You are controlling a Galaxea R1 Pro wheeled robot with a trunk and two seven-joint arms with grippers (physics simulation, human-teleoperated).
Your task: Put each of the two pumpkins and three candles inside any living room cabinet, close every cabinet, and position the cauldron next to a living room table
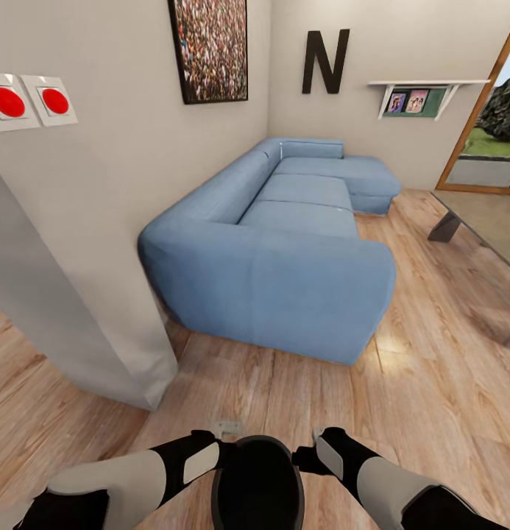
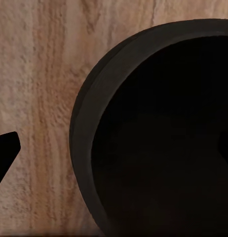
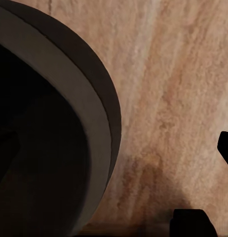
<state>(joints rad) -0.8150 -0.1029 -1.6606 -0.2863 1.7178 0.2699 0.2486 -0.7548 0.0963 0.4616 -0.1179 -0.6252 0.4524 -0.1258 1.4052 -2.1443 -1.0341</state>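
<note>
The black cauldron hangs low in front of my trunk, between both arms, above the plank floor. My left gripper grips its rim on the left side and my right gripper grips the rim on the right. The left wrist view has the thick dark rim with one black finger outside it; the other finger is lost in the dark inside. In the right wrist view the rim curves past a finger on its outer side. The grey-brown-topped table stands at the right edge. Pumpkins, candles and the cabinet are out of view.
A blue L-shaped sofa lies straight ahead along the wall. A grey wall corner juts out at the left. Open wood floor runs between sofa and table. A doorway and a small shelf are at the far right.
</note>
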